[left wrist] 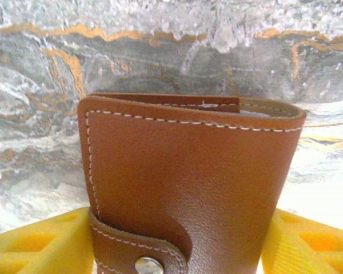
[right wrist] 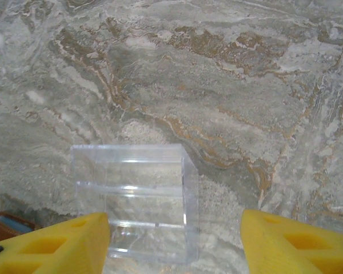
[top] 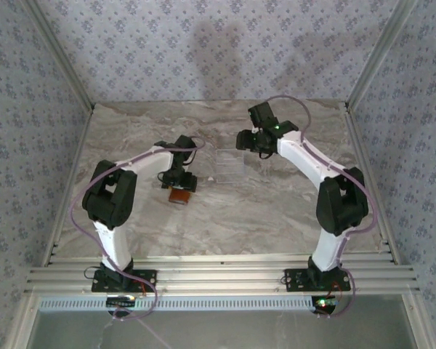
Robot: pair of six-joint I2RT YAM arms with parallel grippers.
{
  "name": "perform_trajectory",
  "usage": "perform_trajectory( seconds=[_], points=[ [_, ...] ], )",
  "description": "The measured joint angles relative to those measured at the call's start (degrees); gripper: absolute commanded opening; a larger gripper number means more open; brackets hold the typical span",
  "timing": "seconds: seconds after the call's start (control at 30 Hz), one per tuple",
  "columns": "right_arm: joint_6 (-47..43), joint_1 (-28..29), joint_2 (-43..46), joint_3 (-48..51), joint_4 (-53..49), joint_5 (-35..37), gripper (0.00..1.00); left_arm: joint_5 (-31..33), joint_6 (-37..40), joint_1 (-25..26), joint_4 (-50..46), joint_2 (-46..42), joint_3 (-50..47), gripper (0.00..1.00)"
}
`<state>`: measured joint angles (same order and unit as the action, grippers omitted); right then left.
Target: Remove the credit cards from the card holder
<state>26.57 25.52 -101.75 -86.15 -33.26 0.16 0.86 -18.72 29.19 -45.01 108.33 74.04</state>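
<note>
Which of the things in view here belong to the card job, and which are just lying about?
Belong to the job:
- card holder, snapped closed, between the fingers of the left hand
- right hand, open above the table

Lying about:
- clear plastic box, standing on the marble table below the right hand; the task does not name it

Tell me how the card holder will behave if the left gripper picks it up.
The card holder looks like soft stitched leather, so it will probably flex rather than stay rigid. Its grained face should give the fingers decent friction. The snapped strap likely keeps it from flopping open.
</note>
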Motion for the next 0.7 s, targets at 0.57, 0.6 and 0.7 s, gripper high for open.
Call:
perform_trajectory(
  seconds=[0.57, 0.6, 0.7],
  points=[
    [0.7, -0.8, 8.4, 13.3, 1.0, -6.3, 0.64, 0.0, -21.5, 19.6, -1.5, -2.0, -2.2, 0.68],
    [0.6, -1.1, 8.4, 13.3, 1.0, -6.9, 0.64, 0.1, -22.8, 20.5, -1.7, -1.2, -1.1, 0.68],
    [0.2, -2.4, 8.4, 13.3, 0.9, -8.6, 0.64, 0.0, -26.1, 22.8, -2.8, 1.5, 2.6, 0.69]
  ],
)
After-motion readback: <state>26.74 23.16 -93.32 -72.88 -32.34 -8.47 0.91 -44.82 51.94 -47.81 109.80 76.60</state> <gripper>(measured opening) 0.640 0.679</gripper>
